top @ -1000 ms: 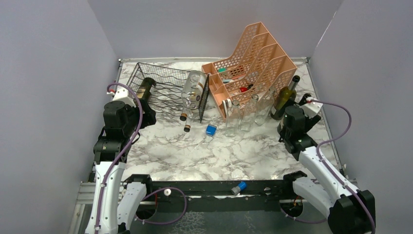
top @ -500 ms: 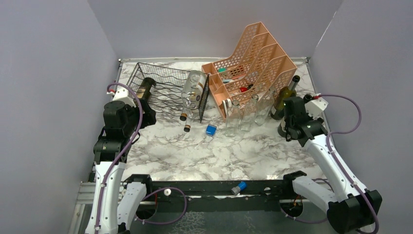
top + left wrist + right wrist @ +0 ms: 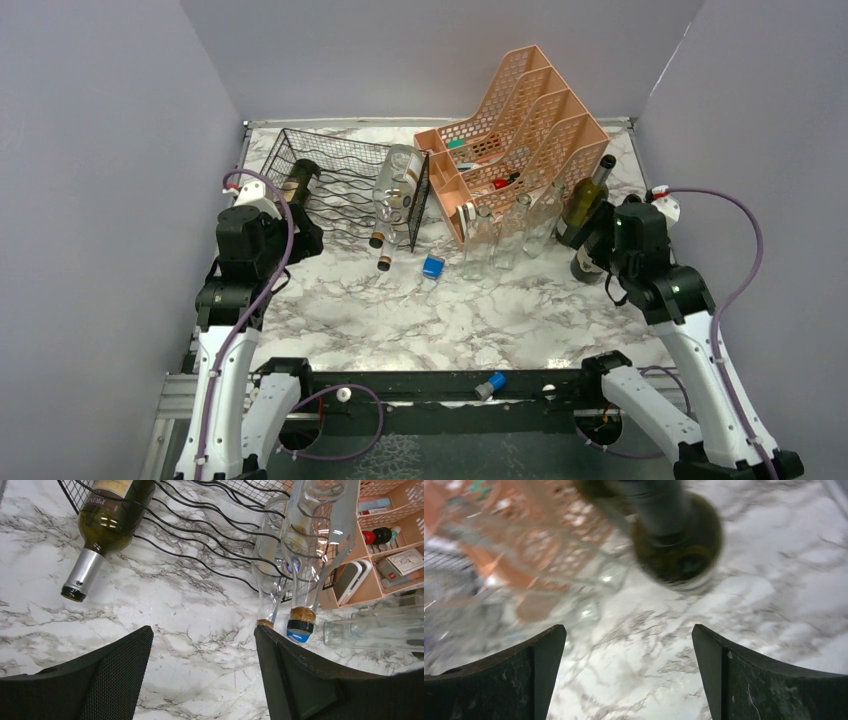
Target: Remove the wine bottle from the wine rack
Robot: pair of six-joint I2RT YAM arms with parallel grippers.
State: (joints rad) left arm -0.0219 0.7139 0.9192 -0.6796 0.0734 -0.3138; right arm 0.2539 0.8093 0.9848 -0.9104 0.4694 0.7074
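Note:
The black wire wine rack [image 3: 345, 190] lies at the back left. A dark green wine bottle [image 3: 296, 180] lies in its left end, neck toward me; in the left wrist view the bottle [image 3: 112, 515] pokes its silver-capped neck out of the rack [image 3: 210, 540]. Two clear corked bottles [image 3: 397, 195] lie in the right end and also show in the left wrist view [image 3: 305, 550]. My left gripper [image 3: 298, 240] is open and empty just in front of the rack [image 3: 202, 672]. My right gripper [image 3: 600, 258] is open and empty [image 3: 629, 675] beside an upright green bottle [image 3: 674, 540].
A peach perforated file organizer [image 3: 520, 125] stands at the back right, with several clear bottles [image 3: 500, 235] upright in front of it. The upright green bottle [image 3: 583, 205] stands at its right. A blue cap [image 3: 433, 266] lies mid-table and another blue piece [image 3: 491, 384] on the near rail.
My right arm has swung up, keeping the open gripper beside the upright green bottle. The left arm and the rack's bottles have barely moved.

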